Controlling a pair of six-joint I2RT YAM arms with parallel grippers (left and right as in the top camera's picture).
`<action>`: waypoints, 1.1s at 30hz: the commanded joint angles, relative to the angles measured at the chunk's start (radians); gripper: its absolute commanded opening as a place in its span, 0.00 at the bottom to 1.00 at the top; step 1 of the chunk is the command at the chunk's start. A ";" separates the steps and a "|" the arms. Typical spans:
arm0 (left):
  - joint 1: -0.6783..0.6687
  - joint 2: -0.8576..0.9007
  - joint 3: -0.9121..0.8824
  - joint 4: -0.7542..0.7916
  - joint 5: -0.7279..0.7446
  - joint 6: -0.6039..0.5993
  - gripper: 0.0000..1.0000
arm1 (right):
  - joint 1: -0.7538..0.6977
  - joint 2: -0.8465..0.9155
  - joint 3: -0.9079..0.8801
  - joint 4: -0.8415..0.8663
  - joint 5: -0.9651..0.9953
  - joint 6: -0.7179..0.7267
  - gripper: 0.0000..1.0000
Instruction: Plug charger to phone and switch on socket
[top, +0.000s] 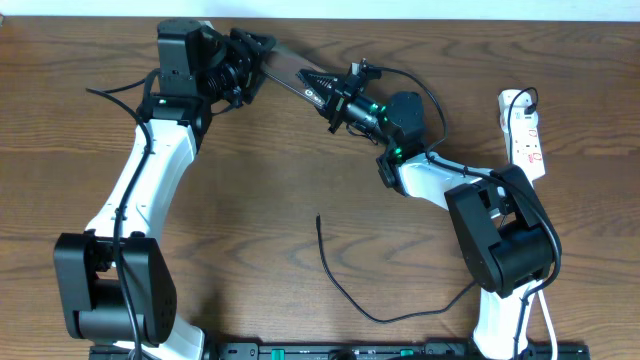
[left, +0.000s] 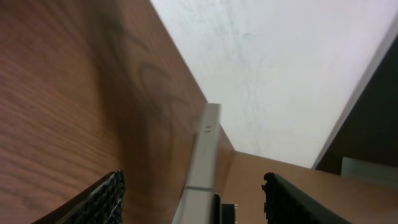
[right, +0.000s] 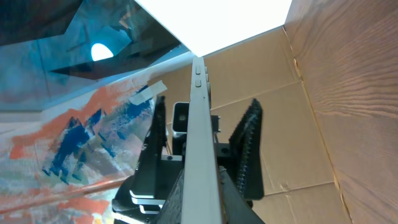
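Overhead, the phone (top: 292, 70) sits near the far edge of the counter (top: 250, 200), left of centre, turned on edge between the two grippers. The right gripper (top: 330, 98) is clenched on the phone's right end. The left gripper (top: 255, 62) is released. In the left wrist view its fingers (left: 99, 199) stand spread, and the phone's thin edge runs between them with a gap on each side. The charger (top: 335, 283) lies loose in a curve from mid-counter toward the near edge, its plug tip free and well apart from the phone. The socket (top: 524, 130) lies at the far right corner, with a black plug in its far end.
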 joint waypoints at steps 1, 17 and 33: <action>0.002 0.006 0.003 0.016 0.020 0.009 0.68 | 0.021 0.000 0.011 0.016 0.007 0.010 0.01; 0.002 0.006 0.003 0.022 0.020 0.033 0.58 | 0.022 0.000 0.011 0.023 0.008 0.010 0.02; -0.006 0.006 0.003 0.022 0.020 0.062 0.48 | 0.031 0.000 0.011 0.026 0.013 0.010 0.01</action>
